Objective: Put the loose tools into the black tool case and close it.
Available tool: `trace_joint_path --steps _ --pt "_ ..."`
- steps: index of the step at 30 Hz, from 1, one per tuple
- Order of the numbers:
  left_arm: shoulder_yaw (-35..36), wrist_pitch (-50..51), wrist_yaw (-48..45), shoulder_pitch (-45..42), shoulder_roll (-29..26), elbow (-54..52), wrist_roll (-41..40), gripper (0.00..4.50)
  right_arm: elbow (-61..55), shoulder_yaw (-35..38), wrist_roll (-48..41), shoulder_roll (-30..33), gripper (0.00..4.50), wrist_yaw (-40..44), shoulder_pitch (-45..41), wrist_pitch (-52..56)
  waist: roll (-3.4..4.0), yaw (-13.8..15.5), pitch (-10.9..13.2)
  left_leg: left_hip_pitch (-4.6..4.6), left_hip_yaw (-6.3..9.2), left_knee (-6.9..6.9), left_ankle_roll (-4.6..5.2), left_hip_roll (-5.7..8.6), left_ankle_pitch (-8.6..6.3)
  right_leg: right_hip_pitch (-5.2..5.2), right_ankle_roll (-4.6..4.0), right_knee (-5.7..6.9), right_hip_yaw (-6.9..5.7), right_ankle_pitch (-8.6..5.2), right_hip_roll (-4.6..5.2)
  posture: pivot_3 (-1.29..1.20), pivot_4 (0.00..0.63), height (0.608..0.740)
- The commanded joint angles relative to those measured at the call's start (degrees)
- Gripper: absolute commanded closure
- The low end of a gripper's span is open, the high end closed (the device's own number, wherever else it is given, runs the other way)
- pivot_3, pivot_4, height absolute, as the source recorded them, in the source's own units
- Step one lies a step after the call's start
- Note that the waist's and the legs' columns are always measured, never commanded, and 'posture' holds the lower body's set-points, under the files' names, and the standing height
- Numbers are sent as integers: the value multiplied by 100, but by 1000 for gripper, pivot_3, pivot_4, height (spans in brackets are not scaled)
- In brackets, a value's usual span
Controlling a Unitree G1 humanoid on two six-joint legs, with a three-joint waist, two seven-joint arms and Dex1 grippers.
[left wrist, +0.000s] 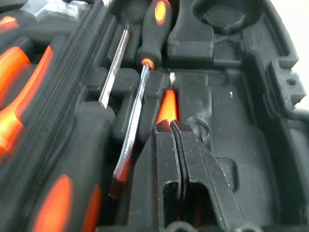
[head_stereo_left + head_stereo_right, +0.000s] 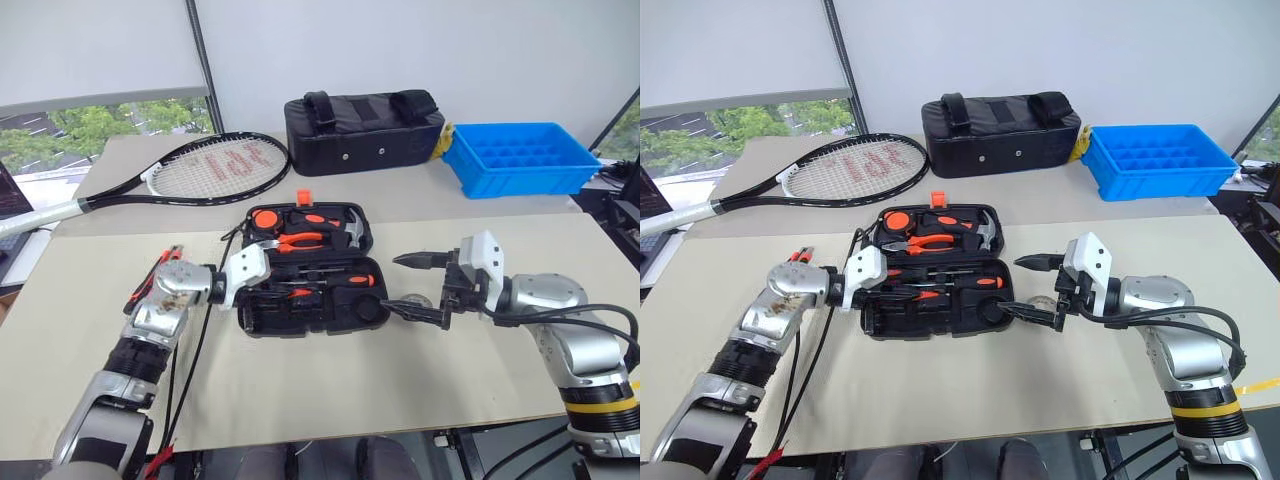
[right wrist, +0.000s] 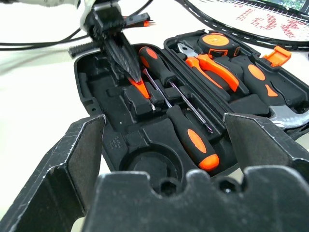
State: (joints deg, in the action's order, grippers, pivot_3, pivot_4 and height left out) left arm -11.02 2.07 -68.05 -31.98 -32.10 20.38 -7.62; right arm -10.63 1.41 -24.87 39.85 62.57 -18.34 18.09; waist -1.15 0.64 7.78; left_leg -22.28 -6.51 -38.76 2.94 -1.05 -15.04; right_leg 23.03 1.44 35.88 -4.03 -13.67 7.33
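The black tool case [image 2: 300,326] lies open in the middle of the table, its orange latch [image 2: 304,197] on the far edge. Pliers [image 3: 215,65], a tape measure and a hammer sit in the far half. Two screwdrivers [image 3: 193,137] with black-and-orange handles lie in slots of the near half. My left gripper [image 3: 135,79] reaches into that half, shut, its tips resting on a small orange-handled screwdriver [image 1: 168,106]. My right gripper [image 2: 392,283] hovers open just right of the case. A small greyish tape roll [image 2: 414,302] lies on the table under it.
A tennis racket [image 2: 215,165] lies at the back left. A black fabric bag [image 2: 365,130] and a blue tray [image 2: 520,155] stand along the back. Loose cables [image 2: 185,340] trail beside my left arm.
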Motion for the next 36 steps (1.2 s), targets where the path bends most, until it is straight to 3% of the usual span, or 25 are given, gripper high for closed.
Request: trace_joint_path --steps 1,9,13,16,19,22,26,30,36 --pt "-293 -648 -5 117 -175 674 562 4433 -134 107 -23 26 0 -56 -51 -108 4 -1 -3 4 0 0 20 0 -12 -3 0 1 0 0 0 0 150 740" --pt "-46 -944 165 6 -73 1025 327 4433 -211 86 -27 36 0 -112 -15 -84 21 -50 -12 85 1 3 31 -17 -21 -78 -2 3 0 1 5 0 150 740" --pt "810 -325 185 30 106 -12 -895 4433 -227 119 -120 22 0 -63 -31 -85 19 -75 -10 77 0 0 21 -33 -15 -67 -7 6 3 5 3 0 150 740" --pt "1172 543 445 146 -172 -709 -1190 3699 -187 147 -229 -53 0 -26 -97 -115 14 -73 -6 15 1 -9 15 -41 -11 -11 -16 14 0 13 -4 0 150 740" --pt "1531 905 1280 247 -262 -983 -1036 2635 -148 156 -337 -156 0 -1 -170 -131 15 -87 -7 -4 -1 -10 -41 -43 23 10 -19 12 3 14 -26 0 150 740" --pt "2027 1464 2091 498 -412 -1359 -999 1548 -151 159 -469 -337 0 6 -263 -123 15 -105 -7 -4 -2 1 -28 -45 15 7 -18 0 3 14 -30 0 150 740" --pt "2573 1743 2507 1030 -783 -1505 -975 91 -66 202 -665 -564 0 -2 -469 -106 16 -142 -5 -10 -4 2 -22 -48 9 8 -17 0 1 14 -30 0 150 740" --pt "2909 1629 2926 1466 -1114 -1262 -707 39 99 138 -601 -574 0 106 -566 -173 15 -126 -3 -7 -5 2 -23 -54 7 9 -18 -8 -1 13 -31 0 150 740" --pt "2879 1479 3126 1699 -1164 -750 -465 39 180 70 -559 -596 0 179 -632 -219 17 -61 -2 -5 -6 4 -23 -53 3 10 -20 -9 -2 13 -27 0 150 740"
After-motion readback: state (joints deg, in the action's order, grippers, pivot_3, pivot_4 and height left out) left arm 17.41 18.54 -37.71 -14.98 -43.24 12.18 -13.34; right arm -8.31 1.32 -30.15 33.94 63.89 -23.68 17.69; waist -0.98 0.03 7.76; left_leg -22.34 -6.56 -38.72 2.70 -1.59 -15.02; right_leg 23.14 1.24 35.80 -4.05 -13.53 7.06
